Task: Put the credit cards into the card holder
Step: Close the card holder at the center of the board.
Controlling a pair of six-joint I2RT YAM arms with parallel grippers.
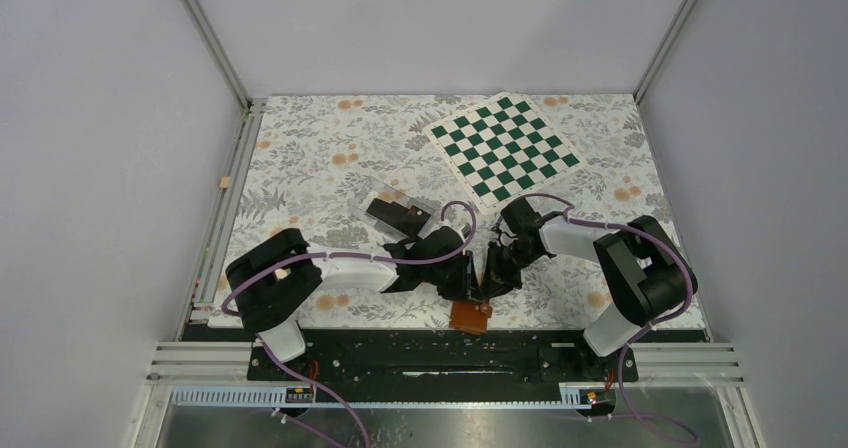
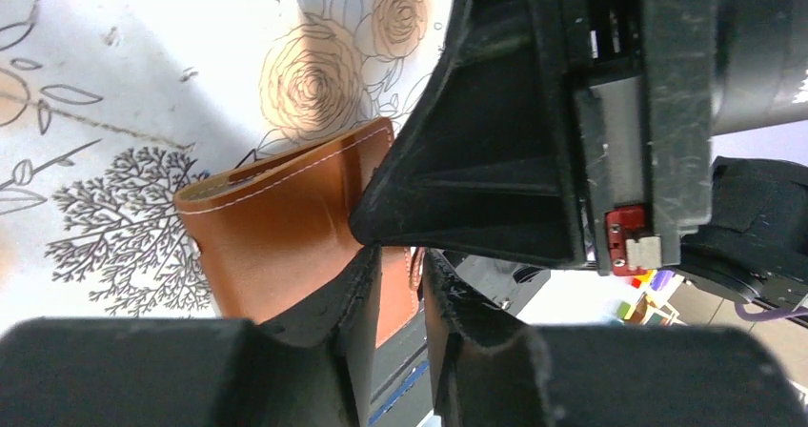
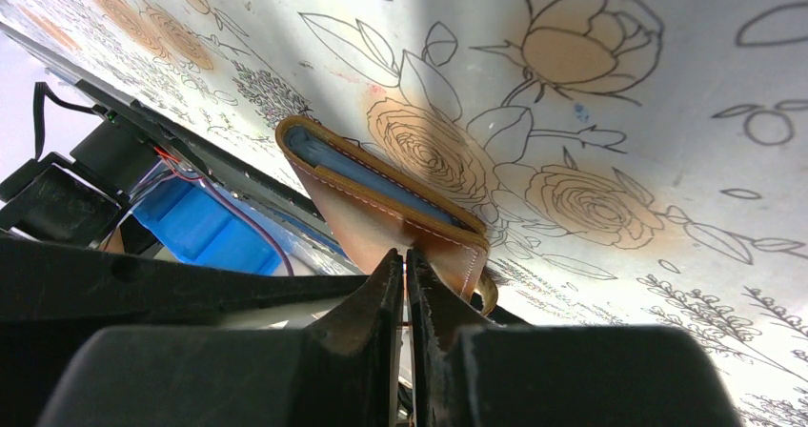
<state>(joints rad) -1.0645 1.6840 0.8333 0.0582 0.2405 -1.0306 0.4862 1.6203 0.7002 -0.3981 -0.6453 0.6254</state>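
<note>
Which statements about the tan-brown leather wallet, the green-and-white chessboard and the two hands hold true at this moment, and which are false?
1. The tan-brown leather wallet lies at the near edge of the flower-patterned table. True.
2. The green-and-white chessboard lies at the near left corner. False: it lies at the far side, right of centre.
3. The wallet's pale blue-grey sleeves show between its covers. True.
4. The left hand and the right hand are at opposite ends of the table. False: both are at the wallet, close together.
</note>
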